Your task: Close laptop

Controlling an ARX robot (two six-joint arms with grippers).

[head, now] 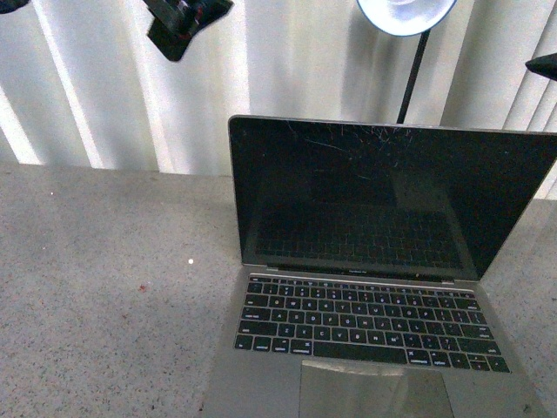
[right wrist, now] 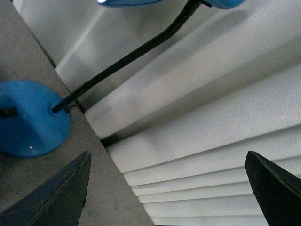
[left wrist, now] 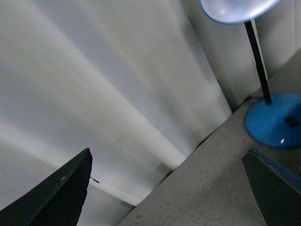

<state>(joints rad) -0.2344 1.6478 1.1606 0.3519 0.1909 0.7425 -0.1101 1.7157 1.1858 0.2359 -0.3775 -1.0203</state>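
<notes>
The silver-grey laptop (head: 365,296) stands open on the grey table, right of centre in the front view, with its scratched black screen upright and black keys and trackpad facing me. My left gripper (head: 184,24) is raised high at the top left of the front view, well above and left of the laptop. In the left wrist view it (left wrist: 169,188) is open and empty, with the table and curtain behind. My right gripper (head: 544,65) just shows at the top right edge. In the right wrist view it (right wrist: 167,190) is open and empty. The laptop shows in neither wrist view.
A desk lamp with a blue shade (head: 405,13), a black stem and a blue base (left wrist: 275,117) stands behind the laptop; the base also shows in the right wrist view (right wrist: 30,117). A pale pleated curtain (head: 104,87) hangs along the table's far edge. Bare table (head: 104,287) lies left of the laptop.
</notes>
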